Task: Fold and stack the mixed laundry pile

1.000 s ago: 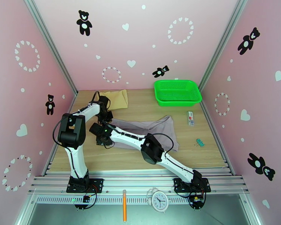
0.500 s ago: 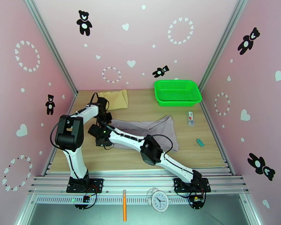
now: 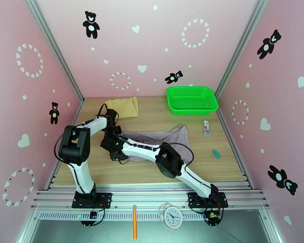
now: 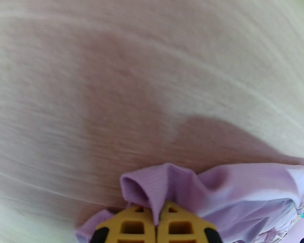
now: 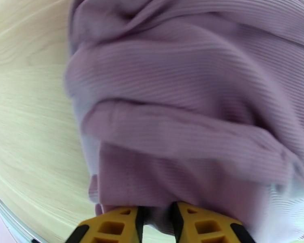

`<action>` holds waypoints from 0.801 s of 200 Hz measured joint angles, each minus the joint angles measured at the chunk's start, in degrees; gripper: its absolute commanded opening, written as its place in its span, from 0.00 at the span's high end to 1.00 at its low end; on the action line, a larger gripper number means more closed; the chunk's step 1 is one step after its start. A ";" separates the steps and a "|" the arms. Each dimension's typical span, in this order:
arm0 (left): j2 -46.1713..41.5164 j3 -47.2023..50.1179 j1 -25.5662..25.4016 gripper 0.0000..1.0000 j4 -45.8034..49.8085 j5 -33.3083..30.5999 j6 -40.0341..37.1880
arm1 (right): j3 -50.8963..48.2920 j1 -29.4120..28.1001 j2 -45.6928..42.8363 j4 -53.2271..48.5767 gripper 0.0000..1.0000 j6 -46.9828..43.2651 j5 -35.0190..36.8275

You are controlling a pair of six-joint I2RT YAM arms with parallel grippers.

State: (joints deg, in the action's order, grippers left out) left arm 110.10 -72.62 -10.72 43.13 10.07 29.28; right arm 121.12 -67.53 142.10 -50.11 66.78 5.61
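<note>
Left gripper pressed together on a fold of the lilac garment; right gripper nipped its near-left edge. Garment lay mid-table on pale wood tabletop. Tan cloth far left, green mesh basket far right. Pink bear-print walls around.

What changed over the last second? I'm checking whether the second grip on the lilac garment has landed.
The right gripper slid a little nearer and rightward at the pale lilac garment's left end and closed its fingers on the cloth. The left arm's elbow shifted slightly left. The left gripper kept its pinch on a fold of the garment. The tan cloth and the green mesh basket stayed put.
</note>
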 measured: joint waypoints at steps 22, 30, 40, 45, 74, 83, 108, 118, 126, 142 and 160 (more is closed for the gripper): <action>0.00 0.04 -1.90 1.00 -0.81 -0.02 0.59 | -3.10 0.07 -1.73 0.66 0.90 -0.28 0.96; 0.00 0.04 -2.62 1.00 -0.96 -0.02 0.81 | -3.69 0.09 -2.14 0.85 0.94 -0.61 1.16; 0.00 0.04 -3.19 1.00 -1.18 -0.17 1.03 | -4.02 0.07 -2.40 0.94 1.00 -1.44 1.25; 0.00 0.04 -3.39 1.00 -1.27 -0.20 1.14 | -4.09 0.04 -2.49 1.01 1.00 -1.64 1.29; 0.00 0.04 -3.63 1.00 -1.36 -0.87 1.38 | -4.57 -0.02 -2.84 1.66 1.00 -3.34 1.36; -0.02 0.04 -3.63 1.00 -1.31 -1.25 1.38 | -4.68 -0.13 -2.99 1.92 1.00 -3.82 1.31; -0.42 0.04 -3.56 1.00 -0.44 -2.64 1.36 | -4.61 -0.28 -3.08 2.08 1.00 -5.57 1.05; -0.68 0.04 -3.32 1.00 0.15 -3.30 1.31 | -4.61 -0.28 -3.15 2.23 1.00 -6.32 1.07; -1.09 0.04 -3.21 1.00 0.79 -3.85 1.16 | -4.66 -0.31 -3.23 2.47 1.00 -6.86 1.03; -2.08 -0.17 -2.91 1.00 1.97 -4.87 0.79 | -4.90 -0.39 -3.48 2.80 1.00 -7.63 1.01; -3.21 -1.75 -2.82 1.00 4.11 -5.29 0.13 | -5.53 -0.50 -3.91 3.34 1.00 -7.89 0.61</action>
State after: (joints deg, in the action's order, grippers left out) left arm 106.89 -74.37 -13.54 47.24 4.78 29.41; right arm 115.59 -68.03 138.19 -46.76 58.89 6.22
